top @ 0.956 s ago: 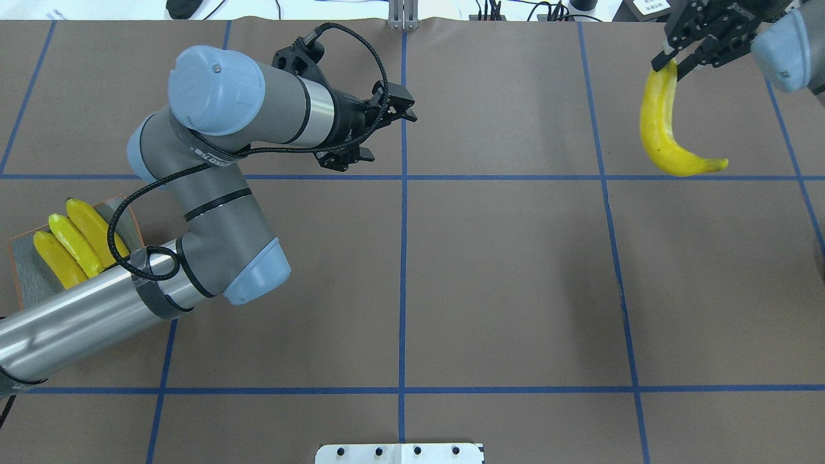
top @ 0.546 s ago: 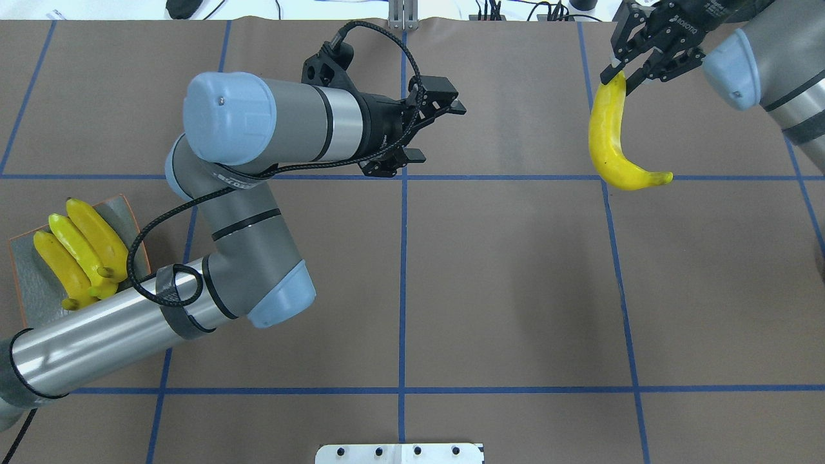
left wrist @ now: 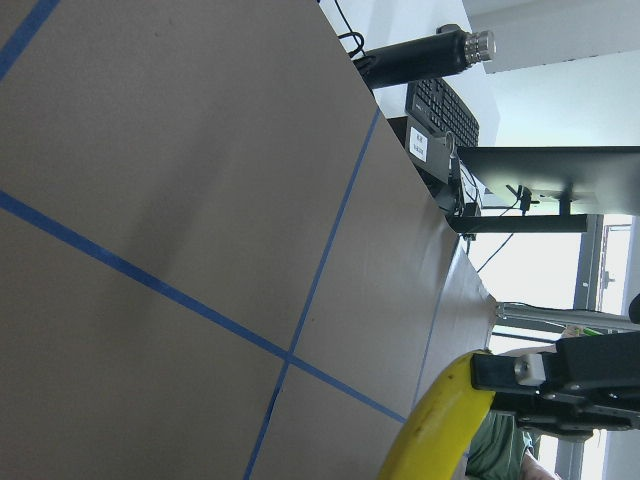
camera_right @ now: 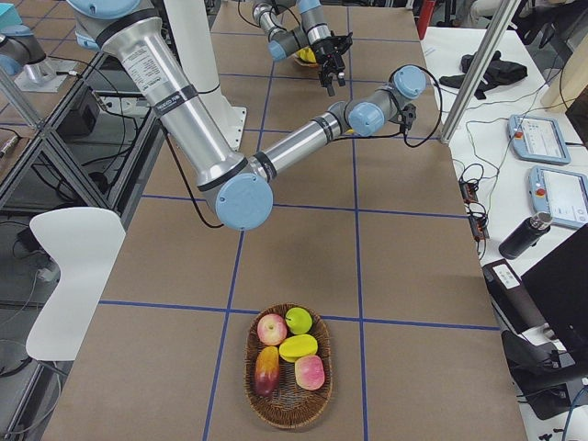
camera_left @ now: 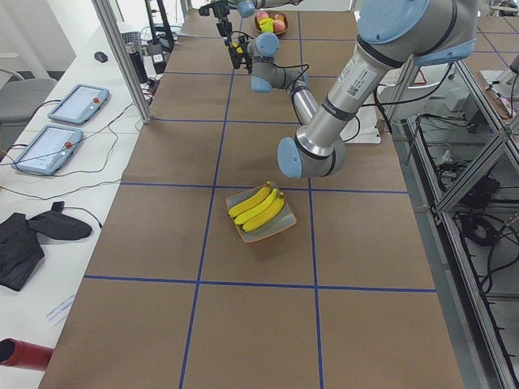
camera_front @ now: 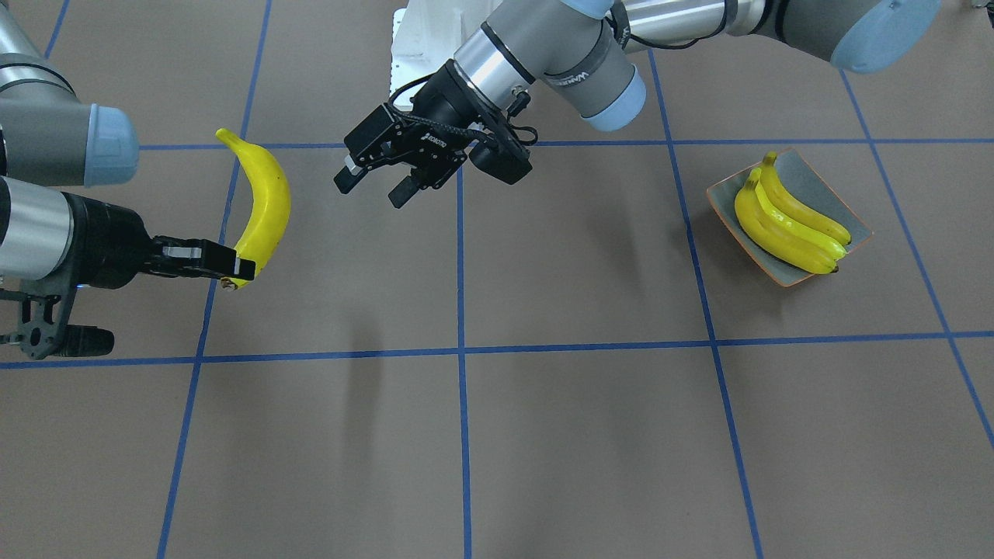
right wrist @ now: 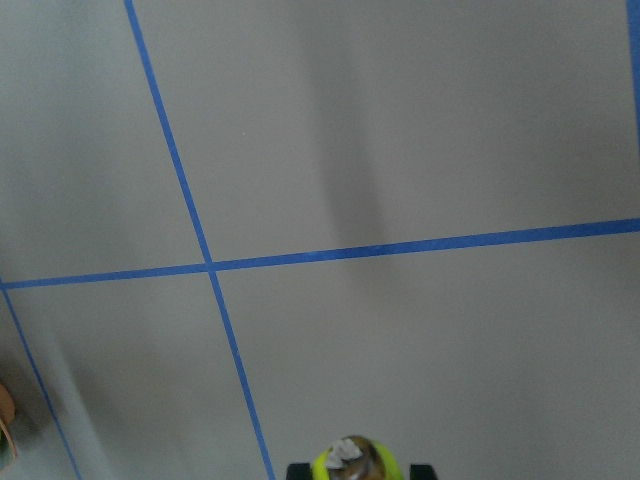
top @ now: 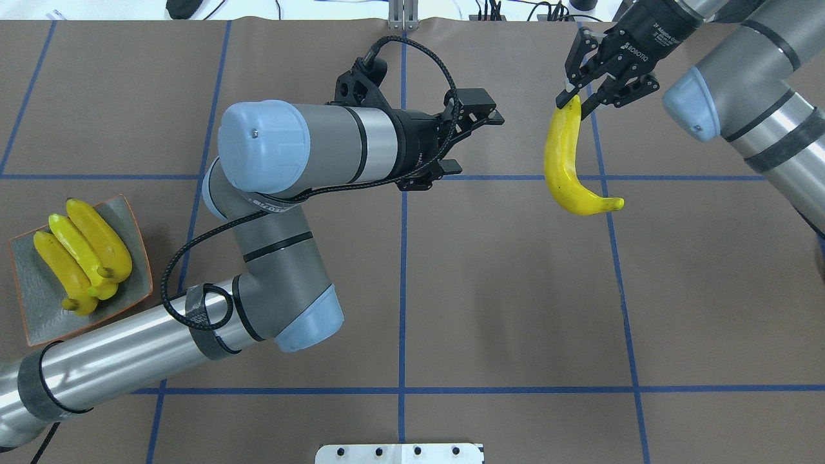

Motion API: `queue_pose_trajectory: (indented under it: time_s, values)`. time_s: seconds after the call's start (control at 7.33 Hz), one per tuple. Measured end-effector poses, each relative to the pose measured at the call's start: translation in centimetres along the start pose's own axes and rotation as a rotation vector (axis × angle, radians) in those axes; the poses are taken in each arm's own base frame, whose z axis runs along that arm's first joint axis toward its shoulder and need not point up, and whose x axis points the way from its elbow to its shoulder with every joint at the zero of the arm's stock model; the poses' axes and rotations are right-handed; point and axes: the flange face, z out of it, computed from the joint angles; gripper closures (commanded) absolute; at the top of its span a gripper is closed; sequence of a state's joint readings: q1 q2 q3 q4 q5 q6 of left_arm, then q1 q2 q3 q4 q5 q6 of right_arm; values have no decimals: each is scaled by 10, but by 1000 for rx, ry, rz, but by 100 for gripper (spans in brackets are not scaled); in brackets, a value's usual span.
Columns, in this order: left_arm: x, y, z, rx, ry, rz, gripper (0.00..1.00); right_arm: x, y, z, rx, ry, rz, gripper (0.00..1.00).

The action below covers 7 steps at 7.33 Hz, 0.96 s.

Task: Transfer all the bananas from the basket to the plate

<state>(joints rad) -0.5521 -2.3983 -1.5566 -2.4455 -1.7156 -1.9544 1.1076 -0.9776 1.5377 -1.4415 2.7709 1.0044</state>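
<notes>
right claw (top: 575, 103) clenched on a banana (top: 564, 167), left claw (top: 472, 143) open alongside

the banana hangs clear of the counter (top: 515, 290), held by its blossom end, long axis running back toward the robot. the left claw, released and empty, sits just to its left, mouth toward it. the plate (top: 45, 309) with three bananas (top: 84, 251) lies well off on the robot's left, nearer the left arm, so a handover looks likely.

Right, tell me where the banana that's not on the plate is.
In the overhead view the banana hangs right of centre, its top end held by the right gripper, with the open left gripper facing it.
</notes>
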Motion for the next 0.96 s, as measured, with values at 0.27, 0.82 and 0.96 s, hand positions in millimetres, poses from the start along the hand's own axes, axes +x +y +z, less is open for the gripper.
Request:
queue_pose_trajectory:
  time_s: [0.27,0.82,0.96]
  values:
    - [-5,4,9,-7,-10,1,0,-22,8,9,-13,-5,-5,100]
    - [-23,-4,1,-8,-2,68,0,-62,21,35,-15,12,-21,100]
    - [-26,-8,-7,-13,22,75,0,-67,23,42,-10,21,-25,100]
